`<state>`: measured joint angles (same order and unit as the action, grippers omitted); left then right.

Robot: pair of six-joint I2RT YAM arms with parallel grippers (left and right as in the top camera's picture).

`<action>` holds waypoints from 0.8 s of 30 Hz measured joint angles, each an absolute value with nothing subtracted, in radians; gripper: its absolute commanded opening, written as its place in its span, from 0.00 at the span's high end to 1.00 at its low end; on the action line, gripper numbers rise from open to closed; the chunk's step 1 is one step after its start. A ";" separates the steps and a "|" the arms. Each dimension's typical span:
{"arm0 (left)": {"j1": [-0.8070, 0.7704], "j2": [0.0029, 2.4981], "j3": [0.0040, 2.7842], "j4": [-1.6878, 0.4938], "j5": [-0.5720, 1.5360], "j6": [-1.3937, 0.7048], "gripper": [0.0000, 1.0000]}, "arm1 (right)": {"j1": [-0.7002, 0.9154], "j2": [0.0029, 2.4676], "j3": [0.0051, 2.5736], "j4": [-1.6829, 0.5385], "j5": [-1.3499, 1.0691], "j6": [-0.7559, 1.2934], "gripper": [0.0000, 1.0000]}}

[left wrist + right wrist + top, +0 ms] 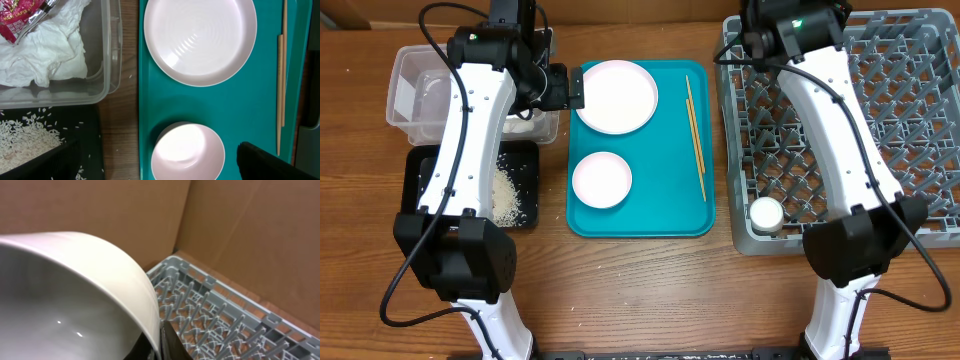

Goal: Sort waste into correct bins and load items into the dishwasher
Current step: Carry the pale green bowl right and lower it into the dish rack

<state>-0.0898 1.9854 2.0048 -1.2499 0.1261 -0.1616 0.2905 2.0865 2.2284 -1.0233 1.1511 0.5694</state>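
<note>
2 white arms (470, 130), black joints (470, 260), looping black cables (386, 300).

On the tray (660, 190), a plate (617, 95) lies at the back, a bowl (601, 180) in front, chopsticks (696, 135) on the right. Left stands a tub (402, 90) with tissue (45, 55) and wrapper (20, 17) inside; before it, a bin (530, 160) with rice (508, 195). Right stands a rack (910, 100), a cup (766, 214) in its front left corner, a second bowl (75, 295) up over it.

Bare teal tray (655, 170) lies open between the pink bowl (601, 180) and the chopsticks (695, 135); the plate (616, 96) fills its far left. The right arm (835, 120), carrying a whitish bowl (75, 295), crosses the pegged dish rack (920, 130); a cup (766, 214) blocks its near-left corner.
</note>
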 measured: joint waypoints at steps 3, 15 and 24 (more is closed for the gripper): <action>-0.090 1.985 2.005 -1.250 0.126 -0.162 0.00 | 0.269 2.087 2.087 -0.808 1.193 0.507 0.96; -0.090 1.985 2.005 -1.250 0.126 -0.162 0.00 | 0.229 2.091 1.692 -0.253 1.154 0.063 0.96; -0.090 1.985 2.005 -1.250 0.126 -0.162 0.00 | 0.198 2.091 1.631 -0.248 1.069 0.033 0.96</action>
